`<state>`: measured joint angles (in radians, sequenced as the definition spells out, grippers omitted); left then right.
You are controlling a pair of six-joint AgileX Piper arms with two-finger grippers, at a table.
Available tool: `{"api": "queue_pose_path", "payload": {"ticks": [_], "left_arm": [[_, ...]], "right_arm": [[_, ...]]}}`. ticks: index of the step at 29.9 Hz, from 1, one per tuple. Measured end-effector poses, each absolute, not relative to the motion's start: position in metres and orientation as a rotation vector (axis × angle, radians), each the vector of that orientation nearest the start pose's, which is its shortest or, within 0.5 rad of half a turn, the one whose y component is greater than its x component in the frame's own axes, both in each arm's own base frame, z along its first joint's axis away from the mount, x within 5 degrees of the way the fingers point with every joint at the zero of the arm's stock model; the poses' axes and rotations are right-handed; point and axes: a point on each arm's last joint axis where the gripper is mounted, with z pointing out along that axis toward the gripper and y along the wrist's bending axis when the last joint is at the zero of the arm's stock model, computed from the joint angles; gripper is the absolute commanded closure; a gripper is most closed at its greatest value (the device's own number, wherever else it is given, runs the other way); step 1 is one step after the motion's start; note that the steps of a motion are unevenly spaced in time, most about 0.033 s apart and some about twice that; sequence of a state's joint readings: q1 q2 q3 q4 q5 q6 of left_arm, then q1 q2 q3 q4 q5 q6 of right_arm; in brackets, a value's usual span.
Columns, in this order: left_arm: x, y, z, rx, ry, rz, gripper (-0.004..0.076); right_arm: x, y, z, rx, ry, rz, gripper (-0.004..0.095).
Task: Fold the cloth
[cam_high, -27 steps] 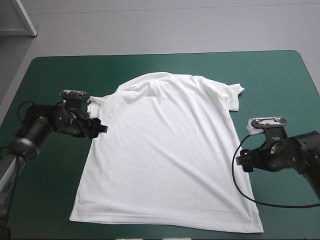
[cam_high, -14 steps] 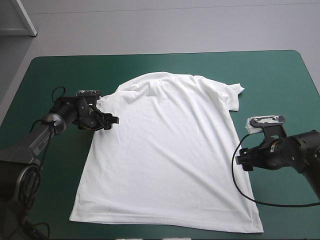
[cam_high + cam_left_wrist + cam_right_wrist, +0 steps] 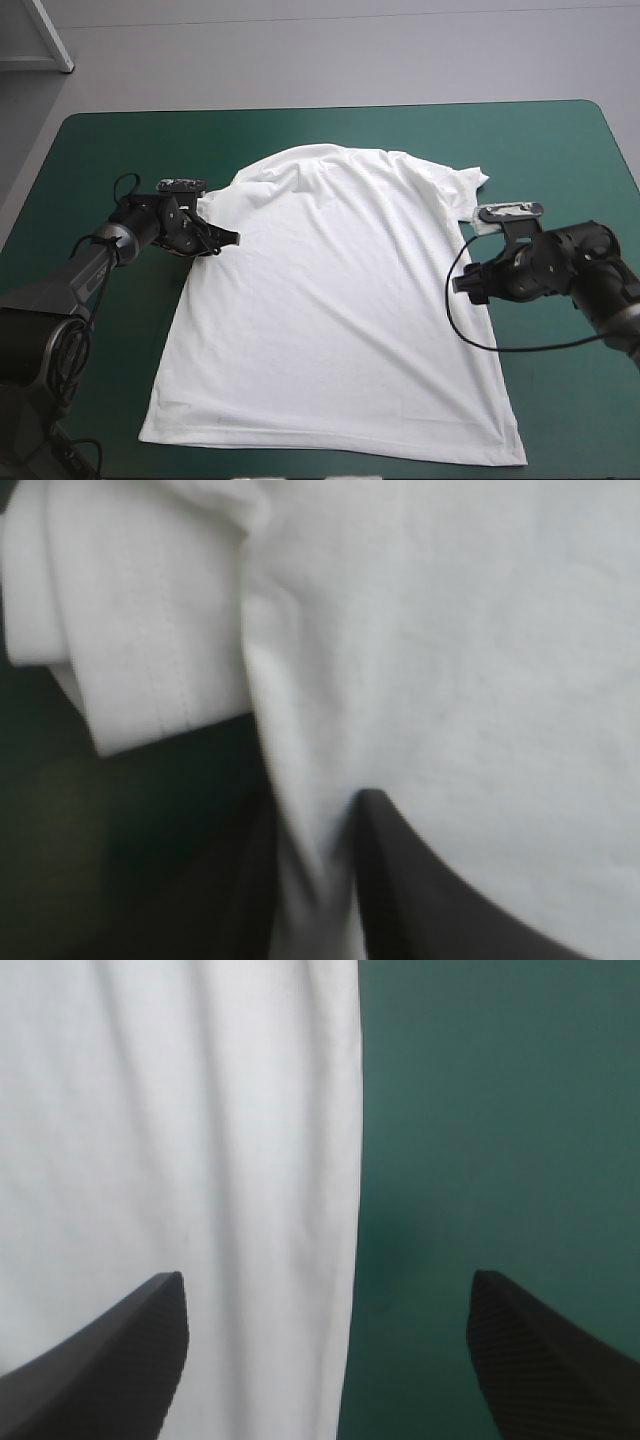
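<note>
- Arms both low over the teal-green table [image 3: 110, 150], reaching inward from 9 o'clock and 3 o'clock, wrists turned toward the cloth.
- Left gripper [image 3: 222, 240] at the 10 o'clock edge of the T-shirt [image 3: 330, 300], just under the left sleeve [image 3: 196, 208].
- Seen from the left wrist: all but closed, black fingers [image 3: 430, 900] pinching a raised ridge of white cloth between them.
- Right gripper [image 3: 466, 286] at the T-shirt's 3 o'clock edge, just under the right sleeve [image 3: 468, 190], pointing toward 9 o'clock.
- Seen from the right wrist: spread wide and holding nothing, one finger [image 3: 110, 1360] over white cloth, the other over bare teal-green cover, the garment's side edge running between the two.
- Contact between the right gripper and the cloth: cannot tell.
- T-shirt white, short-sleeved, spread flat across the middle of the table, neck toward 12 o'clock, hem toward 6 o'clock and close to the near edge.
- Left sleeve doubled over into a narrow band, a stitched hem line showing in the left wrist view.
- Right sleeve lying out flat toward 2 o'clock.
- Soft wrinkles across the chest; long shallow creases down toward the hem, widest at the 5 o'clock corner.
</note>
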<state>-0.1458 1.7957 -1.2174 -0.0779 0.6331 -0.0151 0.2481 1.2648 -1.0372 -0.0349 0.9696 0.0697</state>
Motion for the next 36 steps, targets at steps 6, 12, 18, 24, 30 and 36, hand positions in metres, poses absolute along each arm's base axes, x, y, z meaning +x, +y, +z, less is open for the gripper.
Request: {"api": "queue_pose_path", "payload": {"ticks": [6,12,18,24,30,36], "left_arm": [[0.368,-0.058,0.209,0.148,2.695,-0.129,0.0731],[0.368,-0.058,0.208,0.153,2.699,-0.128,0.0731],[0.368,-0.058,0.209,0.158,2.700,-0.127,0.0731],[0.368,-0.059,0.209,0.158,2.700,-0.127,0.0731],[0.368,-0.059,0.208,0.158,2.701,-0.127,0.0731],[0.368,-0.058,0.212,0.153,2.684,-0.129,0.0734]], "right_arm": [[0.290,0.071,0.299,-0.242,2.647,0.065,0.0211],[0.341,0.078,0.269,-0.227,2.691,0.051,0.0211],[0.373,0.073,0.232,-0.178,2.770,0.042,0.0226],[0.385,0.079,0.217,-0.166,2.776,0.120,0.0414],[0.390,0.082,0.216,-0.175,2.751,0.163,0.0932],[0.389,0.082,0.223,-0.186,2.722,0.168,0.0926]]}}
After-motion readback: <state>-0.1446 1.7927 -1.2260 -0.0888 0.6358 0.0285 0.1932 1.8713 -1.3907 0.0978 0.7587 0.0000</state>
